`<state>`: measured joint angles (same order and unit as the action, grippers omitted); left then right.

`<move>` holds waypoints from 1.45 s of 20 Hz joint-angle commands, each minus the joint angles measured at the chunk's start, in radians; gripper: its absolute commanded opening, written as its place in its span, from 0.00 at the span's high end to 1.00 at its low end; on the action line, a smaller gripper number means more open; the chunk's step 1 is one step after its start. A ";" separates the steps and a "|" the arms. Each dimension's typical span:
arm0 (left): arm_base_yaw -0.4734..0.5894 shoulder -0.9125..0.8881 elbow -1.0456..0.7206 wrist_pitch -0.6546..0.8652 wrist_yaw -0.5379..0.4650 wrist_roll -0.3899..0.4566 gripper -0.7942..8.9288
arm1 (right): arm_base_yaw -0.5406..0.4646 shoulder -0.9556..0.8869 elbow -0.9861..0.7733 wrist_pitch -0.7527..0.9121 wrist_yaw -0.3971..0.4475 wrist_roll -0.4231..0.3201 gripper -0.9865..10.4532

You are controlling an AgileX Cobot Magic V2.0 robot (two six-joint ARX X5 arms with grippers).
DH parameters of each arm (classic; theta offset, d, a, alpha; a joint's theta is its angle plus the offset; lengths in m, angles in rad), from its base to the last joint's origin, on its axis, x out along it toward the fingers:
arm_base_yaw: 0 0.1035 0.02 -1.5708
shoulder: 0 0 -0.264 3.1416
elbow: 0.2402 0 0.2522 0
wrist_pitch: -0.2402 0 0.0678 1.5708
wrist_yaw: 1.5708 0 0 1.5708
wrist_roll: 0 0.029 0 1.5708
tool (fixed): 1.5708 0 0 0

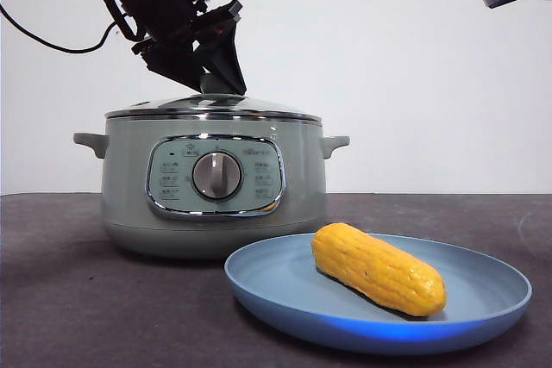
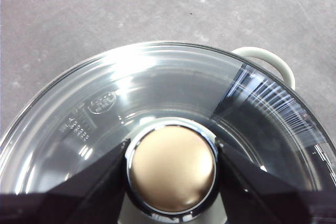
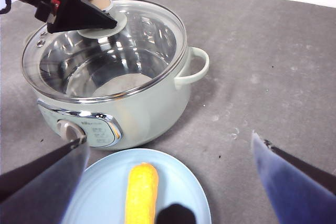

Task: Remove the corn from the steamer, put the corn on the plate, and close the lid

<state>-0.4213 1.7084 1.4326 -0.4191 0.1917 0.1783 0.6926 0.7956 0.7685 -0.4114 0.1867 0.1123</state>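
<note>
Nearest us, the plate (image 1: 483,303) holds the corn (image 1: 378,268), below our right gripper (image 3: 168,182), whose jaws stand wide apart. Behind it the steamer (image 1: 129,187) wears its lid (image 3: 152,40) — pot bare inside — with our left gripper (image 2: 172,169) straddling the knob (image 2: 172,167), jaws just beside it.

corn (image 1: 378,268) on plate (image 1: 483,303), lid (image 1: 211,108) on steamer (image 1: 129,204)

The corn (image 1: 379,268) lies on the plate (image 1: 285,295), before the lidded steamer (image 1: 129,204).
</note>
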 commanded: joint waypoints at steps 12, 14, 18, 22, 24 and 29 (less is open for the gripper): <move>0.011 -0.236 -0.005 -0.176 -0.005 -0.029 0.30 | 0.001 0.001 -0.003 -0.003 -0.004 -0.008 0.42; 0.011 -0.309 -0.005 -0.299 0.001 -0.029 0.30 | 0.001 0.001 -0.003 -0.023 -0.005 -0.008 0.42; 0.010 -0.439 -0.005 -0.508 0.001 -0.029 0.31 | 0.001 0.001 -0.003 -0.064 -0.010 -0.008 0.42; 0.010 -0.529 -0.005 -0.643 0.001 -0.030 0.68 | 0.001 0.001 -0.003 -0.080 -0.039 -0.008 0.49; 0.011 -0.553 -0.005 -0.682 0.001 -0.029 0.95 | 0.001 0.001 -0.003 -0.095 -0.089 -0.007 0.72; 0.011 -0.562 -0.005 -0.698 -0.003 -0.029 0.92 | 0.001 0.001 -0.003 -0.099 -0.106 -0.008 0.91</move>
<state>-0.4114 1.1465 1.4323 -1.1164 0.1905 0.1558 0.6926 0.7956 0.7685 -0.5163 0.0807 0.1112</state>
